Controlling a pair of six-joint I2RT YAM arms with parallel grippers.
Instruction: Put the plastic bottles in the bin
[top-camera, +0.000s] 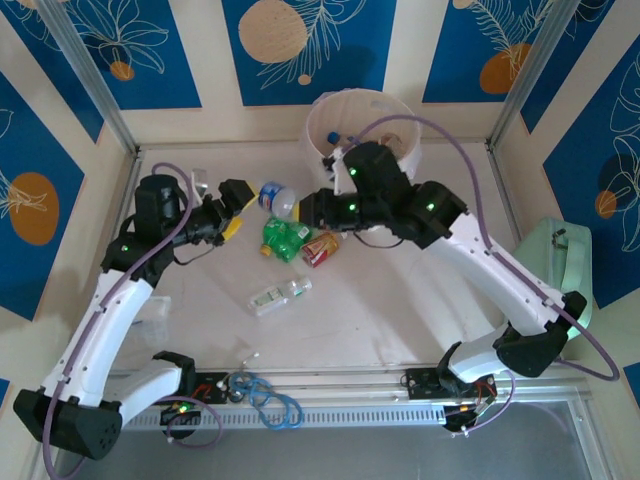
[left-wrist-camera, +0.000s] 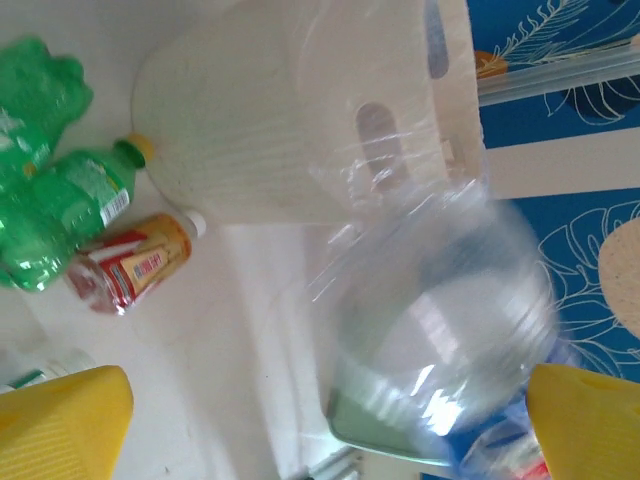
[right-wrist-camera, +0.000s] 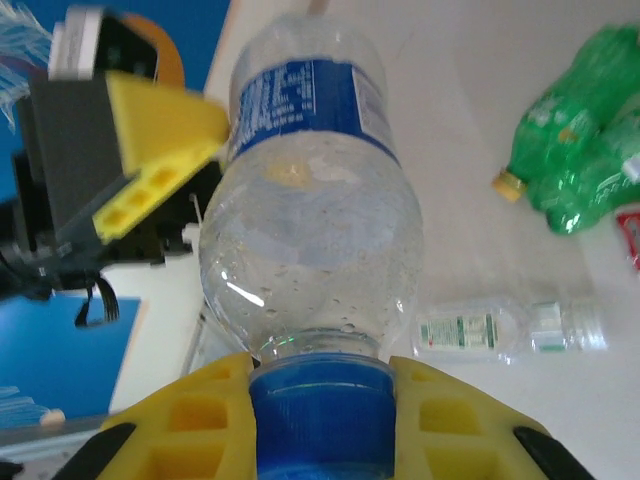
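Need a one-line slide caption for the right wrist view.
Right gripper holds a clear blue-labelled bottle by its cap, open left gripper alongside, green bottles lying beyond.

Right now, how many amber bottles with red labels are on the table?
1. The amber bottle lies beside the green bottles, near the bin; others may be hidden inside it.

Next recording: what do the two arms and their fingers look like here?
The left arm and right arm have white shells, black joint housings with small green lights, and a purple cable looping along each. The fingers are yellow plastic with cut-out cells, on black mounts.
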